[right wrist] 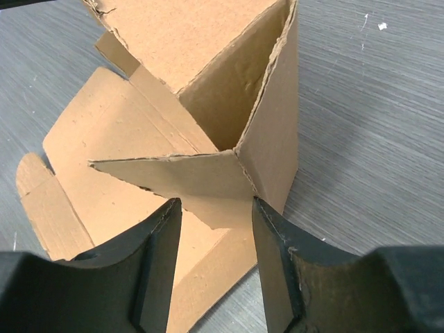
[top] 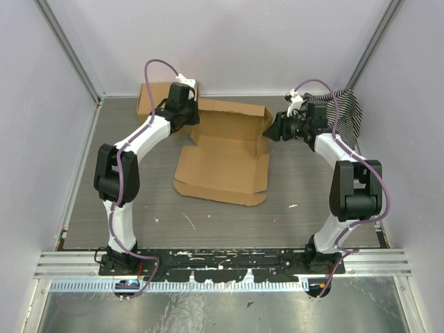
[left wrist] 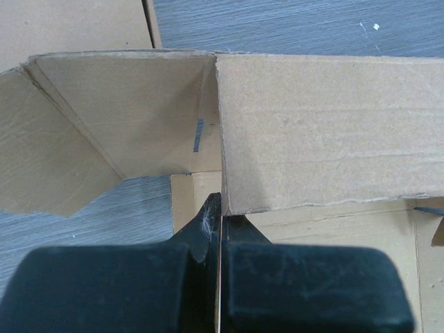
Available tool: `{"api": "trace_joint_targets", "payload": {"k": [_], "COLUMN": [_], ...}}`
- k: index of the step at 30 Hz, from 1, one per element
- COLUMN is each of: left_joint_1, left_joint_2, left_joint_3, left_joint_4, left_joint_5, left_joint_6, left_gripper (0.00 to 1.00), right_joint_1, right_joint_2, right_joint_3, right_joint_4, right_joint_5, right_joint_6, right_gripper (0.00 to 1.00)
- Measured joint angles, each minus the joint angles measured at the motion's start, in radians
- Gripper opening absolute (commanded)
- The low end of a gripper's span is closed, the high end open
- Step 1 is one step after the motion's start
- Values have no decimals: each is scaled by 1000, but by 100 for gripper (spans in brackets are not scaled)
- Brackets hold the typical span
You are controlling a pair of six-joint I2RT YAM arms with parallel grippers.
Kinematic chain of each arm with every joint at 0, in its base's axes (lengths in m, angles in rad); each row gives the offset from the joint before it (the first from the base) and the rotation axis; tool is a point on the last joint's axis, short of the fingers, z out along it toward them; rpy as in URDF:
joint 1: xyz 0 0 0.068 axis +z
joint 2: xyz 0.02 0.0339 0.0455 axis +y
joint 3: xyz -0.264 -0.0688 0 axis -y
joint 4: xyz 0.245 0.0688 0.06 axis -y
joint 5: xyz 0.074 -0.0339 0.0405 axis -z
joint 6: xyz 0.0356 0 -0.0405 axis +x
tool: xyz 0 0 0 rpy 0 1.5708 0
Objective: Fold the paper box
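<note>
Hard to see the left claw [left wrist: 220, 212] from above: its own wrist covers it and the far-left corner of the paper box [top: 222, 170]. The wrist camera shows more. The black fingers are squeezed together, with a thin pale line of cardboard edge-on between them, so it is pinching a raised wall. That wall runs off the right side of the wrist picture.

The right claw [right wrist: 215, 202] has its jaws apart, both fingers [right wrist: 161, 250] on the outer side of a pointed corner flap [right wrist: 184, 177]. Whether either finger touches the flap, I cannot tell.

The paper box sits mid-desk [top: 298, 187], between the two arms. Its long axis runs front to back, skewed a little. The tray end, with its walls half raised, faces the back wall. The flat lid panel lies toward the arm bases.

Behind the left arm, a smaller brown box [top: 147, 99] is mostly hidden. At far right, a striped cloth [top: 345, 107] lies partly behind the right arm and its cable.
</note>
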State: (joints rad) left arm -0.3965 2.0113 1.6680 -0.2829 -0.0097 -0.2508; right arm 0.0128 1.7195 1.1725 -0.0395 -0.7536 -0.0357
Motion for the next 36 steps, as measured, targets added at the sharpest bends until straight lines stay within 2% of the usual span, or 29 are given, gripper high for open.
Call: {"api": "trace_joint_targets", "payload": {"k": [13,20,26,36], "left_joint_1": [0,0,0,0], "left_joint_2": [-10,-13,-13,-10], "left_joint_3": [-5,-3,11,53], "left_joint_4": [-11,-21,-44,-109], "left_joint_5": [5,16,19,16], "left_joint_6": [14,18,27,42], "left_gripper": [0,0,0,0], "right_joint_1": [139,167,167,151], "right_joint_2": [21,42,79,60], "right_joint_3": [-3,-31,-34,-34], "right_joint_4": [84,171,225,188], "right_joint_5": [229,348,388,399], "right_joint_6": [-16,0,9,-20], "right_gripper": [47,50,48,48]}}
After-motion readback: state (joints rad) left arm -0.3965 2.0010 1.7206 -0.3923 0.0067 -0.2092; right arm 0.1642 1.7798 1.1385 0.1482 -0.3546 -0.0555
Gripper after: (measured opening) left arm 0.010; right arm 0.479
